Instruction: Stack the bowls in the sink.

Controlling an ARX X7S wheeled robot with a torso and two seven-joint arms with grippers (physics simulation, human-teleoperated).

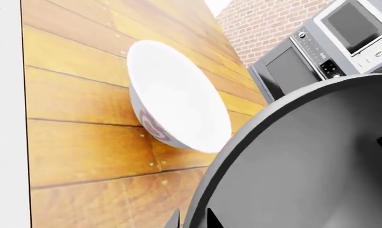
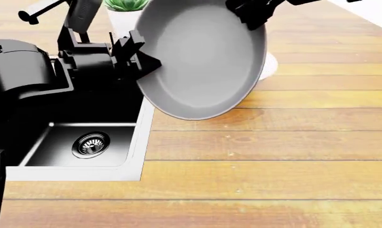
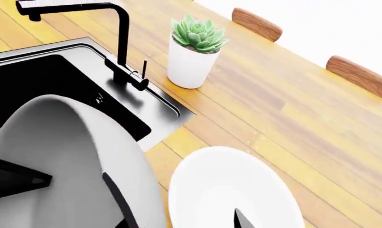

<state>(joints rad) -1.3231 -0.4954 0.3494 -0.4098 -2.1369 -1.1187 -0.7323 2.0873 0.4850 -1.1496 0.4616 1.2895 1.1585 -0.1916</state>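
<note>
A wide matte grey bowl (image 2: 200, 59) hangs tilted in the air, its hollow facing the viewer, above the wooden bench (image 2: 273, 156) just right of the sink (image 2: 83, 142). The left claw (image 2: 137, 54) pinches the bowl's left rim, one finger on each face of it; the right claw (image 2: 254, 14) is open at the far right rim, its dark fingers apart. Behind the grey bowl, on the bench and well right of the basin, sits the smaller glossy white bowl (image 1: 178, 95), upright, a pink-red mark on its side; from the head camera only a sliver of it (image 2: 270, 66) shows past the grey rim. The sink, a black basin with a brushed steel rim and round steel drain (image 2: 91, 144), lies at the near left, holding neither bowl. A black angular faucet (image 3: 118, 42) stands at its far edge, and just right of that a white pot with a green succulent (image 3: 192, 52). Far off, a microwave (image 1: 355, 28) stands against a brick wall.
</note>
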